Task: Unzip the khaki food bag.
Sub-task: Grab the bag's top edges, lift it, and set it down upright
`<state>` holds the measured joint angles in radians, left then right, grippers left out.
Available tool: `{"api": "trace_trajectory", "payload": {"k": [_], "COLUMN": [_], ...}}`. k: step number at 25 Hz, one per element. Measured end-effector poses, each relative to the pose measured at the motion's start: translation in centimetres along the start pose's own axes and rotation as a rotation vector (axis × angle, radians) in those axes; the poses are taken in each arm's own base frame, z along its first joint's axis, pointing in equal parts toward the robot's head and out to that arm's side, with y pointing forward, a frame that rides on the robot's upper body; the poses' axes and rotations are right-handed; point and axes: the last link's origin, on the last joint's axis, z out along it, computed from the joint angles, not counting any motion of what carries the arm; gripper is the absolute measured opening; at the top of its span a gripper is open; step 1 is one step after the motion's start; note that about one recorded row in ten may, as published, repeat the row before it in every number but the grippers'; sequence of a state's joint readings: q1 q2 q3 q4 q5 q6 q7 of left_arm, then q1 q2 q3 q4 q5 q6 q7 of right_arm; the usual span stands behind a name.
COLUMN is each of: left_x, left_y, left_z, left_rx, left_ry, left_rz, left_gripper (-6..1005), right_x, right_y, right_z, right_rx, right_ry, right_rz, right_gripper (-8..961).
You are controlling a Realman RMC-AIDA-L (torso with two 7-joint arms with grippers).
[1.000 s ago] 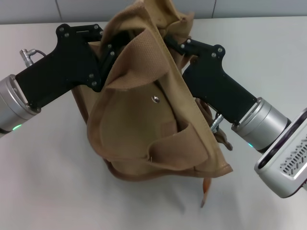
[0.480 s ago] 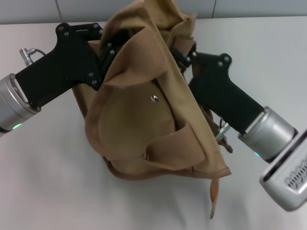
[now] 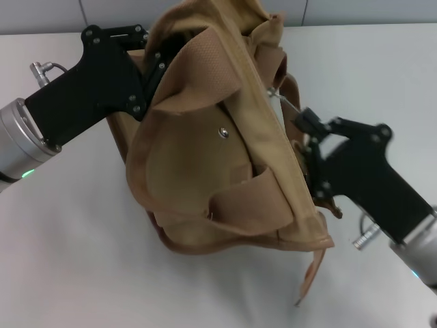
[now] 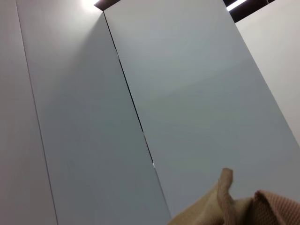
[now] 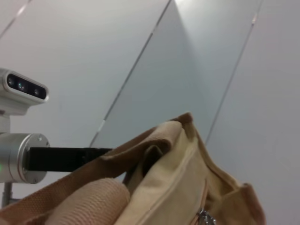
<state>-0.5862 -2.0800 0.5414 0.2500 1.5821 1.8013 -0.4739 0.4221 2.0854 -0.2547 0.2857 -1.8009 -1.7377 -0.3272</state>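
The khaki food bag stands tilted in the middle of the white table, with its snap facing me. My left gripper is at the bag's top far-left corner, its tips buried in the fabric and shut on the bag's top edge. My right gripper is at the bag's right side, by the top edge. A thin metal zipper pull stretches from the bag to its tips. In the right wrist view the bag's top and a metal slider show. A corner of the bag shows in the left wrist view.
The white table surrounds the bag. A brown strap end hangs off the bag's near right corner. Grey wall panels stand behind. The left arm and its wrist camera show in the right wrist view.
My right gripper has moved from the bag's far top toward me and to the right along the top edge. The bag has shifted slightly. The left gripper has stayed put.
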Motion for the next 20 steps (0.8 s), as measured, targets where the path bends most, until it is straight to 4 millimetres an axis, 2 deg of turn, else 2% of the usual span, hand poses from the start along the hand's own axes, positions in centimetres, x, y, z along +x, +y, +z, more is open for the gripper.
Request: {"api": "trace_trajectory", "payload": {"k": [1,3,4,5,11,15,18,19,20], "left_x": [0.0,0.0,0.0,0.0,-0.2,-0.3,-0.3,-0.3,-0.3], "left_y": [-0.1,-0.1,-0.2,-0.2,-0.2,-0.1,0.0,0.0,0.0], "left_z": [0.1,0.1,0.1,0.1,0.4,0.6,0.7,0.7,0.7], "left_rx": [0.003,0.006,0.009,0.009,0.014,0.011,0.007,0.007,0.007], "left_ry": [-0.001,0.000,0.000,0.000,-0.005,-0.004,-0.002,-0.002,-0.002], "left_rz": [0.000,0.001,0.000,0.000,0.000,0.007,0.006,0.005,0.005], "left_gripper": [45,45,45,45,45,45,45,45,45], "right_x": [-0.2,-0.3,-0.5,-0.5,-1.3,-1.6,-1.5,-1.3,-1.3], "right_y": [0.1,0.2,0.4,0.4,1.1,0.5,-0.3,-1.0,-1.0], "right_z": [-1.2,-2.0,-3.3,-3.3,-7.6,-7.6,-6.5,-5.3,-5.3], "right_rx": [0.025,0.040,0.062,0.062,0.125,0.196,0.246,0.260,0.260], "right_ry": [0.010,0.018,0.037,0.037,0.093,0.079,0.057,0.037,0.037], "right_rz": [0.007,0.010,0.015,0.015,0.015,0.011,0.007,0.002,0.002], "right_gripper": [-1,-1,-1,-1,0,0,0,12,24]}}
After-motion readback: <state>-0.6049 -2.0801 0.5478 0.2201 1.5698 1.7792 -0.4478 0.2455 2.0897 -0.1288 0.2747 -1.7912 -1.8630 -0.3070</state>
